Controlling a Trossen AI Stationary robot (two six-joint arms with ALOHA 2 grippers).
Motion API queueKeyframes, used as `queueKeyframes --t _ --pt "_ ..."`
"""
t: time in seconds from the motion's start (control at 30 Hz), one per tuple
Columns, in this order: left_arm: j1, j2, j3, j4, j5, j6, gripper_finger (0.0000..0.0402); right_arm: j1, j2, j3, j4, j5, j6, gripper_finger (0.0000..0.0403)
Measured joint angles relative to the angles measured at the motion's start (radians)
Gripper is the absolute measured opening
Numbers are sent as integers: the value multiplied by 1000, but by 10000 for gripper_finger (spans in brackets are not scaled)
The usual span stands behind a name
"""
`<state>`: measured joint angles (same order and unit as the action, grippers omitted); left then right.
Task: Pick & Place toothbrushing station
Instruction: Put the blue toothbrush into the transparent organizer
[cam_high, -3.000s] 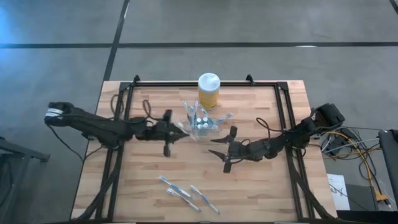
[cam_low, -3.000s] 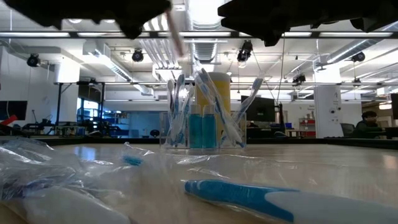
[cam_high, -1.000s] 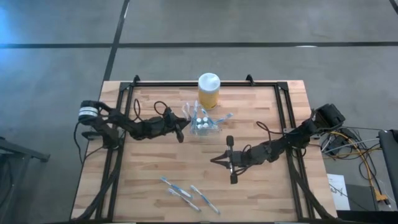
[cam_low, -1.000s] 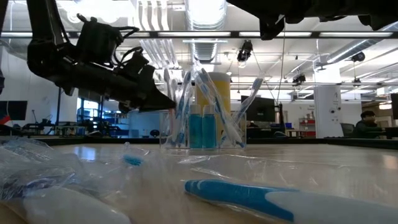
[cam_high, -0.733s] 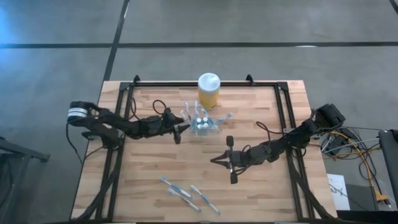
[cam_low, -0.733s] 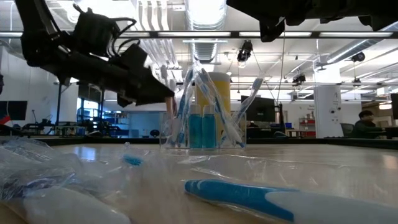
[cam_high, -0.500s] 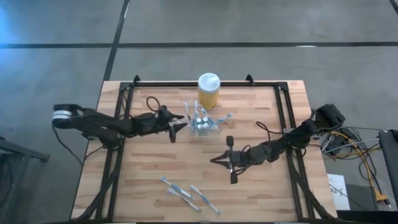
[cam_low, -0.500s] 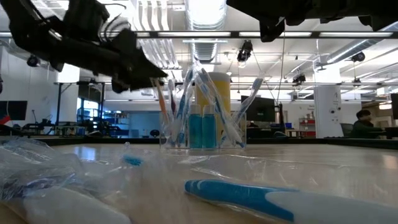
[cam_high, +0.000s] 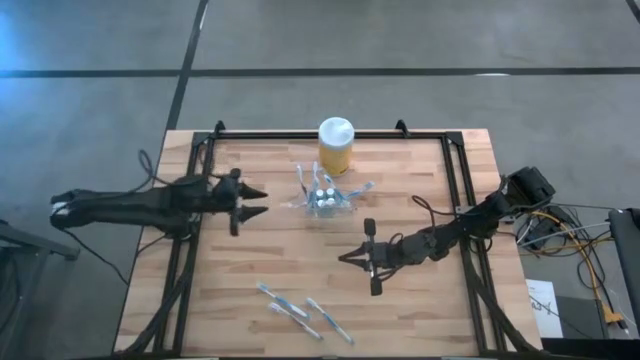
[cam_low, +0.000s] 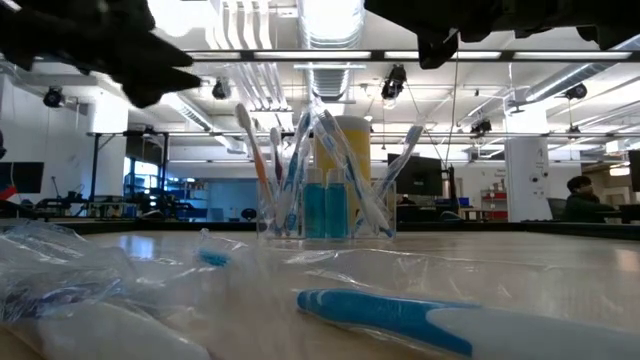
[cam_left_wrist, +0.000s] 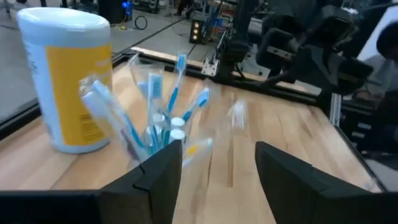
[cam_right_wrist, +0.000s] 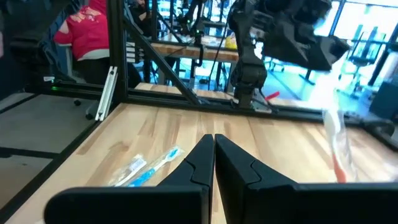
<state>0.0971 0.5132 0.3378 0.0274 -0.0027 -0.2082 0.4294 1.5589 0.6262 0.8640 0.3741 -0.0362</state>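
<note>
Toothbrushing station (cam_high: 323, 198), a small clear cup w/ blue, pink and white brushes plus white-capped tubes, stands upright at centre-rear of the wooden table (cam_high: 420, 310), just in front of the yellow jar (cam_high: 335, 146) w/ white lid. In the low view the holder (cam_low: 325, 205) sits mid-table, brush heads fanning above its rim.

My left gripper (cam_high: 252, 202) hovers near the holder on its left side, not touching, fingers apart and empty. The left wrist view confirms it: both dark fingers (cam_left_wrist: 158, 171) are spread wide w/ the holder ahead near the left one and the jar off to the left, outside them.

My right gripper (cam_high: 370, 257) hangs over the table in front of the holder, well apart from it, pointing left across the table. Its fingers (cam_right_wrist: 202, 155) are pressed together w/ nothing between them. Past them, a wrapped blue toothbrush (cam_right_wrist: 144, 167) lies on the wood. More wrapped brushes (cam_high: 300, 310) lie in a loose bunch near the front edge.

My read: I'm between picks. Left arm seems free after serving the holder; right arm points left, past the loose brushes. Next move, as I judge it: keep the right fingers shut and draw that arm back, away from the loose brushes. Wrappers look slippery and brushes lie close together, so I'd pick the outermost one later.

A person (cam_right_wrist: 87, 31) in red is beyond the table.
</note>
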Motion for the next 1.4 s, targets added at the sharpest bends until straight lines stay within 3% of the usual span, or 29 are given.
queueKeyframes --t 0.17,0.33,0.47,0.57,0.67,1.0,1.23,1.4 --pt "-10 -189 -8 -183 -8 27 187 0 0 0 -54 0 66 8" --pt "-12 -338 -82 -149 -25 15 140 0 0 0 -57 0 86 8" --pt "-12 -450 -178 -155 -44 25 73 0 0 0 -56 0 88 8" --pt "-12 -512 -243 -103 2 82 16 0 0 0 -56 0 102 8" --pt "-12 -508 -293 -81 76 121 10 -6 -34 0 -85 -9 108 8" --pt "-12 -513 -289 -46 114 176 6 -24 -505 -5 -483 -43 120 8" --pt "-12 -513 -283 -27 65 188 6 -35 -771 -129 -465 -80 129 8" --pt "-12 -513 -284 -4 56 174 3 -47 -926 -225 -490 -44 164 8"
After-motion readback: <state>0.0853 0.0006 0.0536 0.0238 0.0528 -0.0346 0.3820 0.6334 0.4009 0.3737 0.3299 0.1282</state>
